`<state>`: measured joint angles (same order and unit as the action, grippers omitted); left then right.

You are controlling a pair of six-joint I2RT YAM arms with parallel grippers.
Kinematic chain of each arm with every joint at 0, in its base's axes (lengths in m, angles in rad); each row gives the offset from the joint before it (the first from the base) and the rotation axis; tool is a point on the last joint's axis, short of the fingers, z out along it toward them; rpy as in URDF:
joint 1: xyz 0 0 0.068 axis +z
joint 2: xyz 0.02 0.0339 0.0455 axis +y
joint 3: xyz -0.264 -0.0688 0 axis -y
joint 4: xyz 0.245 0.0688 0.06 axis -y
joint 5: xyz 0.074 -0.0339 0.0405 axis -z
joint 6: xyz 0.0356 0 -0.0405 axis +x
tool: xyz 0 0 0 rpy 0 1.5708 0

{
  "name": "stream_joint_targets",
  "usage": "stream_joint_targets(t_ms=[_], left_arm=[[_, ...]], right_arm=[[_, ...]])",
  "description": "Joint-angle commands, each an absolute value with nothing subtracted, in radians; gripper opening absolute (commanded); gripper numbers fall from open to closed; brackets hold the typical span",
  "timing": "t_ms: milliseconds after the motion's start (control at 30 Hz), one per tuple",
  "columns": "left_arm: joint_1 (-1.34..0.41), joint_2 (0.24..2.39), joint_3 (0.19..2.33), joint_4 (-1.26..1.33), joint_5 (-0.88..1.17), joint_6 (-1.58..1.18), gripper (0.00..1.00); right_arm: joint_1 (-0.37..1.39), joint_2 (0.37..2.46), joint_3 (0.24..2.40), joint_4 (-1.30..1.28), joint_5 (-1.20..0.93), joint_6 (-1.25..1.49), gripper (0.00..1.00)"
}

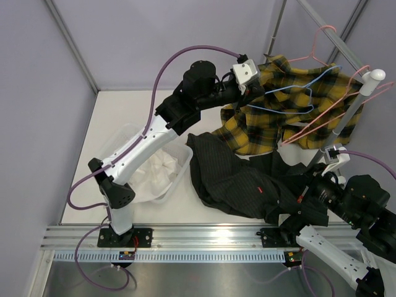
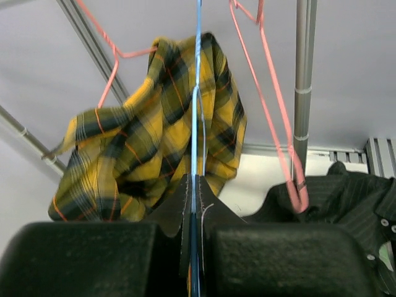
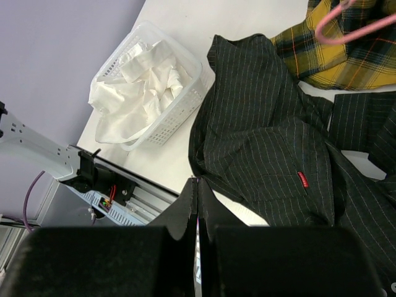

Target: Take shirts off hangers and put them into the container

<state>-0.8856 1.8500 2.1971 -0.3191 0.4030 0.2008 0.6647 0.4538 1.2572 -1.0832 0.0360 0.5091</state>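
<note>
The yellow-and-black plaid shirt hangs bunched on one of the pink hangers at the back right. My left gripper is shut on a light blue hanger's wire, just left of the plaid cloth. The black pinstriped shirt lies crumpled on the table. Beside it on the left, the white shirt fills the container. My right gripper is shut with nothing showing between its fingers, hovering over the black shirt's near hem.
A white pole with a round knob stands at the right and carries the hangers. Slanted metal frame bars and purple walls close in the back. The mounting rail runs along the near edge.
</note>
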Motion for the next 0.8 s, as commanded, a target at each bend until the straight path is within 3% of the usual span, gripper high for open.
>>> stream_joint_targets(t_ms=[0,467,767], left_arm=[[-0.882,1.720,2.125,-0.187,0.362,0.195,0.00],[-0.884,1.614,2.065,-0.180,0.322,0.218,0.00],[-0.884,1.787,2.268,-0.180,0.377,0.158,0.00]], right_arm=[[0.664,0.463,1.282,-1.074,0.035,0.492,0.00],[0.663,0.471,1.243,-1.034,0.006,0.492,0.00],[0.664,0.465,1.293,-1.072,0.024,0.492,0.00]])
